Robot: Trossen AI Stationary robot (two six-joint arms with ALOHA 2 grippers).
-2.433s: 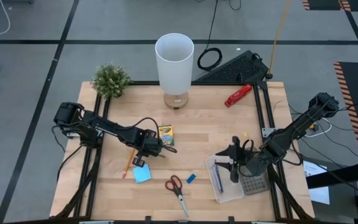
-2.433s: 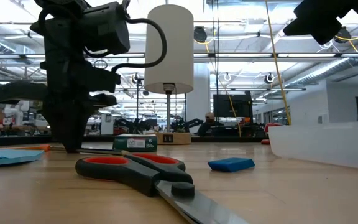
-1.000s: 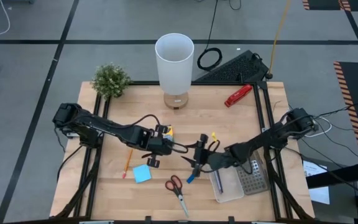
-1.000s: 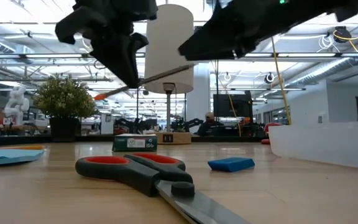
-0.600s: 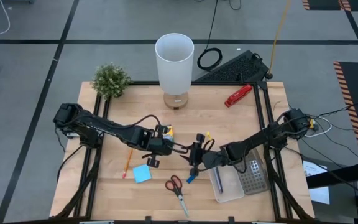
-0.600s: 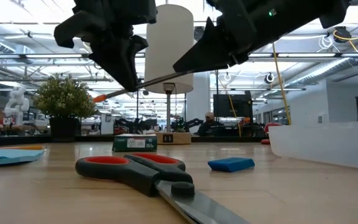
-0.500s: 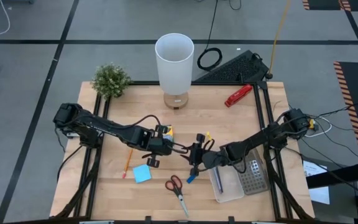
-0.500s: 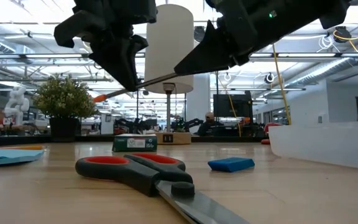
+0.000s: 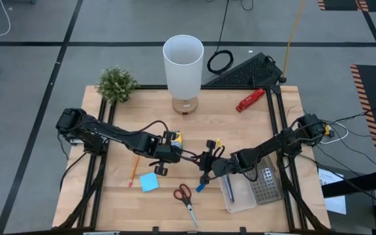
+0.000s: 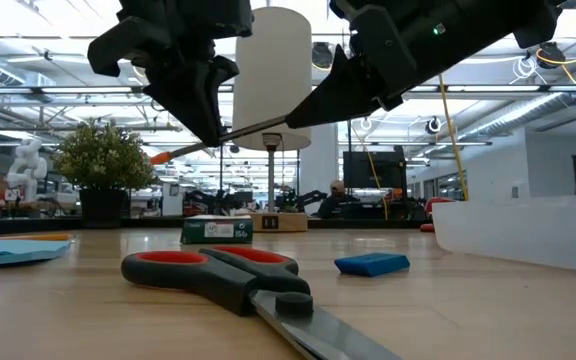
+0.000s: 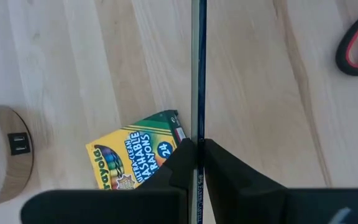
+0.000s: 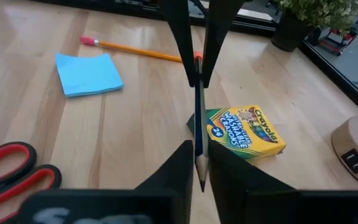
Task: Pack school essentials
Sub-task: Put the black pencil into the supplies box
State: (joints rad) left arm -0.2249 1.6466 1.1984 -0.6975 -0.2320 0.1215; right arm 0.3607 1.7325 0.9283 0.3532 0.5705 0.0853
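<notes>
Above the middle of the wooden desk (image 9: pixel 240 127), the two arms meet: the left gripper (image 9: pixel 172 154) and the right gripper (image 9: pixel 206 161) each pinch one end of a dark pencil (image 11: pixel 197 74) held in the air, fingers closed tight on it from both sides. A white lamp (image 9: pixel 183 65) stands at the desk's far edge, with a small green plant (image 9: pixel 116 83) at the far left corner. Near the right edge sits a clear tray (image 9: pixel 239 198). Under the held pencil lies the yellow-green crayon box (image 12: pixel 241 132). Closer to the front lie red-handled scissors (image 9: pixel 185 196), a blue sticky-note pad (image 9: pixel 149 182), an orange pencil (image 9: pixel 134 171) and a tiny blue eraser (image 10: pixel 371 264).
</notes>
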